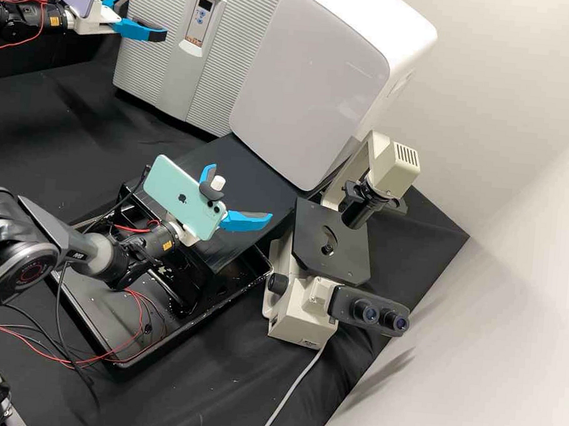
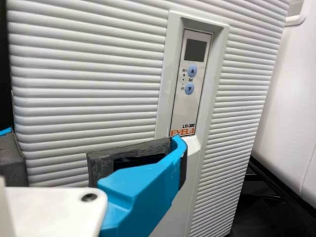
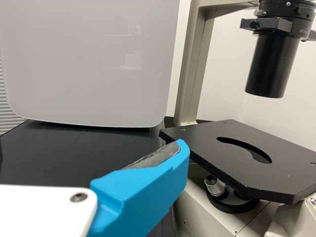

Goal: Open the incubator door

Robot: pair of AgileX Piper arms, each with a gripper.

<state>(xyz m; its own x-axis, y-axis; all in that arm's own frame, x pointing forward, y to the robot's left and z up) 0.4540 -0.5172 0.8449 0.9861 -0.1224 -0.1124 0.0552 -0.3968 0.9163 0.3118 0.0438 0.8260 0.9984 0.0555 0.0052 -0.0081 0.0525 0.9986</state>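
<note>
Apparently lining up for the pull | your left gripper (image 1: 146,19) has jaws wide, the incubator door's (image 1: 228,51) side edge by them | right gripper (image 1: 241,192), jaws wide, well apart | next, likely hook that edge, then swing outward

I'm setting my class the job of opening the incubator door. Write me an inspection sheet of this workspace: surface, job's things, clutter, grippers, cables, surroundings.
Surface: bench draped in black cloth, with some folds.
Job's things: incubator upright, ridged door shut; panel on its front, display dark.
Clutter: black tray with pale specks; white cabinet beside the incubator; microscope.
Left gripper: open, by the incubator's side edge; contact cannot be told.
Right gripper: open, nothing between its fingers, in front of the white cabinet.
Cables: red wires loop over the tray; grey cable runs from the microscope.
Surroundings: pale wall behind the bench.
</note>
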